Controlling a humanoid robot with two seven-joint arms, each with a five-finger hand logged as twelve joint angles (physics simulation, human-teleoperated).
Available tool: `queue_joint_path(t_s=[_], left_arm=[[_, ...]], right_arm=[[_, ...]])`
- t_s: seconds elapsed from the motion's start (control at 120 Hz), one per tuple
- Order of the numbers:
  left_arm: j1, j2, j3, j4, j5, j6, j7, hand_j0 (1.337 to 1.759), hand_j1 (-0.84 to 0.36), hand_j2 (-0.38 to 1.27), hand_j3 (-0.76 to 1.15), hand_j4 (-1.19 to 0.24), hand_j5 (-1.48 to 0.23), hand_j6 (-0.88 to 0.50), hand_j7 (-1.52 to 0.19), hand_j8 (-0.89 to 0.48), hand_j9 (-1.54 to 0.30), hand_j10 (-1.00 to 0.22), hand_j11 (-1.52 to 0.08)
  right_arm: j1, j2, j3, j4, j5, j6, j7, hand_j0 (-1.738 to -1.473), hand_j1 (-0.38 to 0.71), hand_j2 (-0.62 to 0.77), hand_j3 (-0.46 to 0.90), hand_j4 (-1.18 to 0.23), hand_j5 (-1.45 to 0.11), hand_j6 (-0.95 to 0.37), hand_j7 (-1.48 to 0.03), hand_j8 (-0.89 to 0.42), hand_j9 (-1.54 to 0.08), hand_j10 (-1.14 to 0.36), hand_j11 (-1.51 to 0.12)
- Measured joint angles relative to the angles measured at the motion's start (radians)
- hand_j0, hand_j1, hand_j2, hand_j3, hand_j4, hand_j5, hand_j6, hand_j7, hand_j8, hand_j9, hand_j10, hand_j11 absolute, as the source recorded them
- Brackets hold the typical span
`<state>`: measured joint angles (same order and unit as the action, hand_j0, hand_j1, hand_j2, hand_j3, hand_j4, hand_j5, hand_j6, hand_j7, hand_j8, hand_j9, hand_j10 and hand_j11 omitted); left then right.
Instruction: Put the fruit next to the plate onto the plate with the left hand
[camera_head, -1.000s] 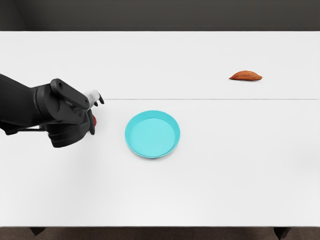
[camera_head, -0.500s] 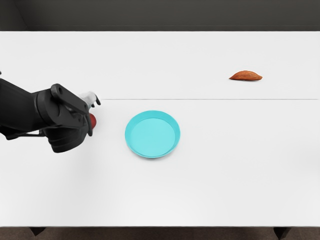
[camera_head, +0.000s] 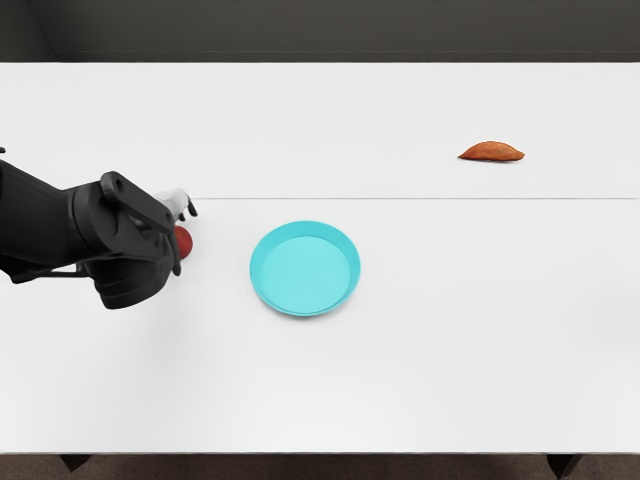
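A small red fruit (camera_head: 184, 240) lies on the white table just left of the turquoise plate (camera_head: 305, 268); only its right side shows, the rest is hidden behind my left hand. My left hand (camera_head: 176, 218) comes in from the left edge on a dark arm and hangs right over the fruit. Its dark fingers (camera_head: 178, 201) are one behind the fruit and one at its front right side, not closed round it. Nothing lies in the plate. The right arm is out of view.
An orange-brown sweet potato (camera_head: 491, 152) lies far off at the back right. A thin seam runs across the table (camera_head: 450, 199) behind the plate. The table's front edge runs along the bottom of the picture.
My left arm and hand have drawn back slightly to the left, so more of the red fruit shows. The fruit, the plate and the sweet potato have stayed put.
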<state>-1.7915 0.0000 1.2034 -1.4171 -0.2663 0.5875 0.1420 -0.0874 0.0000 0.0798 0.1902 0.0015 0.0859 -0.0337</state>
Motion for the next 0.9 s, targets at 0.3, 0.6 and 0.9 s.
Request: queue_joint_path(t_s=[0.3, 0.6, 0.9], left_arm=[[0.006, 0.0, 0.014, 0.004, -0.017, 0.0, 0.0, 1.658, -0.08, 0.07, 0.0, -0.36, -0.46, -0.36, -0.46, -0.36, -0.46, -0.36, -0.46], [-0.01, 0.0, 0.011, 0.004, -0.085, -0.122, -0.001, 1.656, -0.5, 0.15, 0.15, -0.69, -0.84, 0.19, -1.24, 0.09, -1.18, -0.59, -0.97], [-0.263, 0.055, -0.022, 0.0, -0.095, -0.454, -0.004, 1.64, -0.43, 0.21, 0.03, -0.69, -1.07, -0.18, -1.2, -0.22, -1.21, -0.63, -1.17]], right_arm=[[0.0, 0.0, 0.0, 0.0, 0.0, 0.0, 0.0, -1.658, -0.33, 0.0, 0.0, -0.02, -0.02, -0.02, -0.02, -0.02, -0.02, -0.02, -0.02], [0.0, 0.0, 0.0, 0.0, 0.0, 0.0, 0.0, -1.658, -0.33, 0.0, 0.0, -0.02, -0.02, -0.02, -0.02, -0.02, -0.02, -0.02, -0.02], [0.0, 0.0, 0.0, 0.0, 0.0, 0.0, 0.0, -1.658, -0.33, 0.0, 0.0, -0.01, -0.02, -0.01, -0.02, -0.02, -0.02, -0.02, -0.02]])
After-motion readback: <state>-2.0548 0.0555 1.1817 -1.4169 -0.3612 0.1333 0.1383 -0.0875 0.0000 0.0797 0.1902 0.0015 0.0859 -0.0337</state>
